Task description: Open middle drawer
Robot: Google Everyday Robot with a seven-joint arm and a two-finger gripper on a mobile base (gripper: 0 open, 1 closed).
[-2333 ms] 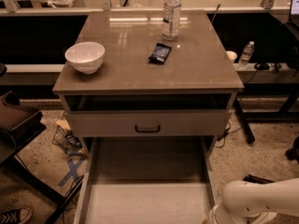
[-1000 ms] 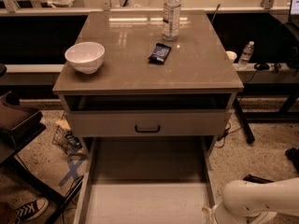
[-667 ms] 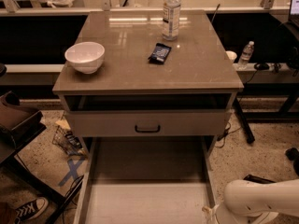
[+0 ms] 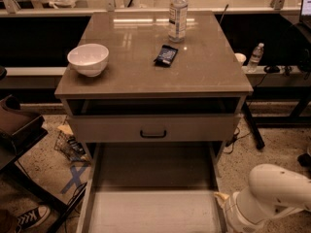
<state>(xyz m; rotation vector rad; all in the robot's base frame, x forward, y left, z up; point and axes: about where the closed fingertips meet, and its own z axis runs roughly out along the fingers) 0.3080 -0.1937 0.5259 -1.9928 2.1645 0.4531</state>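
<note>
— Under the top (image 4: pixel 131 76), where is the middle drawer (image 4: pixel 155 210)?
— Drawn well out toward the camera, floor bare, below the handled drawer (image 4: pixel 194 128). Its own handle is out of frame. Likely light, stiff and free on its runners; take it by the centre bar.
— Any writing?
— None legible on packet (image 4: pixel 166 55) or bottle (image 4: pixel 178 13).
— Gripper (image 4: pixel 221 198)?
— Lower right, beside the drawer's right wall. Its grip I cannot tell.

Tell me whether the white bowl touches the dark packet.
Apart. The camera view shows bare tabletop between bowl and packet. The gripper is in frame; its arm shows lower right.
</note>
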